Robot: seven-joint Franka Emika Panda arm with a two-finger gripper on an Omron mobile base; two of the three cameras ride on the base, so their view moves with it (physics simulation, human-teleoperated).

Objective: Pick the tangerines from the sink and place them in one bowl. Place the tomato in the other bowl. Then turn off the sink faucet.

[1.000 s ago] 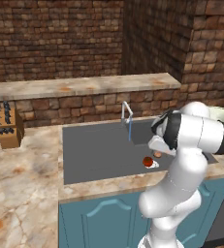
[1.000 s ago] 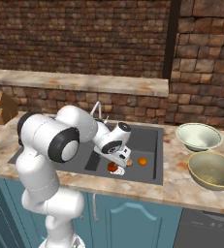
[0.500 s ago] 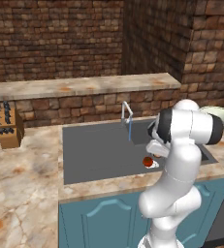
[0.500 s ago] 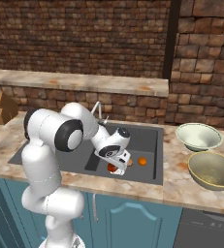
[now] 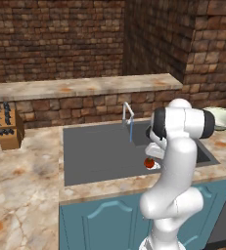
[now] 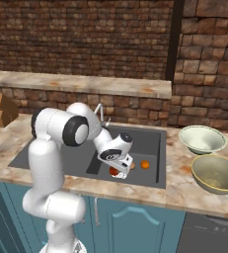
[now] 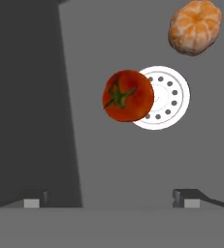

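Jaws spread wide above the tomato (image 7: 127,96), which overlaps the drain (image 7: 163,97); descending off-centre could roll it toward the pale tangerine (image 7: 195,26).

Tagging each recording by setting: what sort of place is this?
A rendered home kitchen, apparently: a dark sink with a faucet set in a stone counter, and a knife block against a brick wall.

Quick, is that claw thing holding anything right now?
Gripper: open, holding nothing, poised above the tomato in the sink.
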